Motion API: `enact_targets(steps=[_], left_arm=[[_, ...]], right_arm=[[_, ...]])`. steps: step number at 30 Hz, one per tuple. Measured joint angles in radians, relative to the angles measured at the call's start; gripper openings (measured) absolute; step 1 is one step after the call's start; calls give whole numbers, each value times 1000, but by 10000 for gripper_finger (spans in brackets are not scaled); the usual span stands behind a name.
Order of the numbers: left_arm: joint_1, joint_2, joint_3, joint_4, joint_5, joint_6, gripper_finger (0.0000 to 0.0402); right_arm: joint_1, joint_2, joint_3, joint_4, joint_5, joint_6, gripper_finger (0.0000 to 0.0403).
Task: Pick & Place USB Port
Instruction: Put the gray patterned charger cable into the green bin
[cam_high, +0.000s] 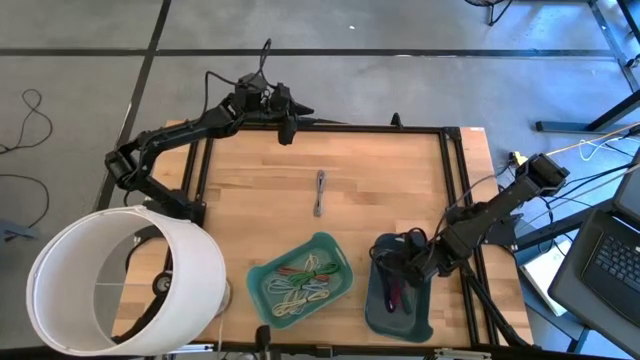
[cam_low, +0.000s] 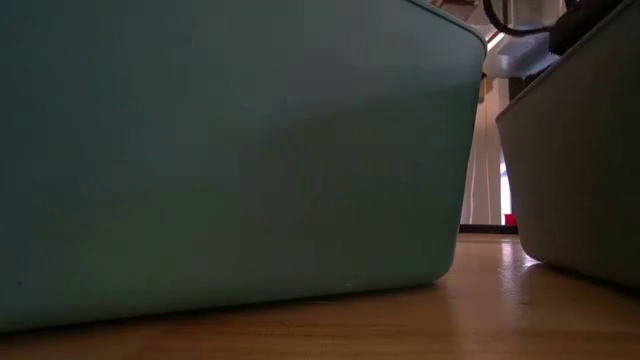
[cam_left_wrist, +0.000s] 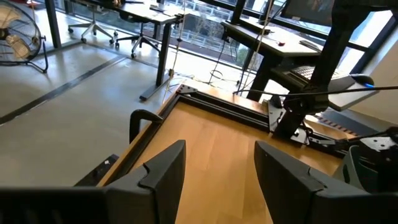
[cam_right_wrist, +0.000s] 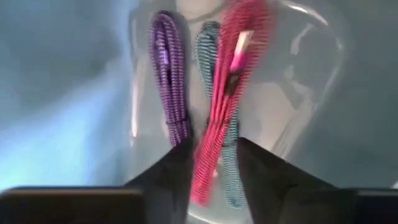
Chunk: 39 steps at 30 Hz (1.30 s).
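My right gripper (cam_high: 398, 275) reaches down into the dark teal tray (cam_high: 375, 312) at the table's near right. In the right wrist view it (cam_right_wrist: 211, 146) is opening over a pink braided cable (cam_right_wrist: 239, 56). A purple cable (cam_right_wrist: 169, 74) and a teal cable (cam_right_wrist: 208, 56) lie beside it on the tray floor. A grey USB piece (cam_high: 319, 193) lies flat on the bare wood at mid-table. My left gripper (cam_high: 287, 130) waits open over the table's far edge, and nothing is between its fingers (cam_left_wrist: 217, 168). My right gripper holds its two fingers parted over the pink braided cable at a lower stretch of the bundle (cam_right_wrist: 208, 155). The fingers come from above, pointing down into the tray, and lie along the cable's length. The rest of the cable runs on ahead of the fingers over the tray floor.
A light green tray (cam_high: 335, 245) holding several coiled cables sits left of the dark tray; in the low view the two trays (cam_low: 230, 150) (cam_low: 580, 180) fill the picture. A large white cylinder (cam_high: 125, 275) stands at the near left corner. Black frame rails (cam_high: 455, 180) border the table.
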<state>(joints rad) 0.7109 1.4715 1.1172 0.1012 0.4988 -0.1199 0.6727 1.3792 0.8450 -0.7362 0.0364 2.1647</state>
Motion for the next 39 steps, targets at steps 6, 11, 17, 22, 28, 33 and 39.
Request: enact_targets(steps=[6,11,17,22,28,33,39], left_arm=[[0,0,0,-8,0,1,184],[0,0,0,-135,1,3,184],[-9,0,0,-380,15,2,184],[-73,31,0,-548,-12,3,184],[-195,165,-2,-671,-111,-24,184],[-269,292,-2,-613,-122,-203,184],[-327,390,-2,-458,-120,-424,184]], right_arm=[[0,0,71,-1,104,-47,177],[-3,0,238,-127,326,-127,188],[-46,0,500,-449,686,-324,189],[-141,-1,645,-613,943,-554,189],[-293,-1,756,-625,1044,-991,189],[-401,-1,843,-625,1128,-1205,187],[-467,-1,913,-615,1088,-1458,184]])
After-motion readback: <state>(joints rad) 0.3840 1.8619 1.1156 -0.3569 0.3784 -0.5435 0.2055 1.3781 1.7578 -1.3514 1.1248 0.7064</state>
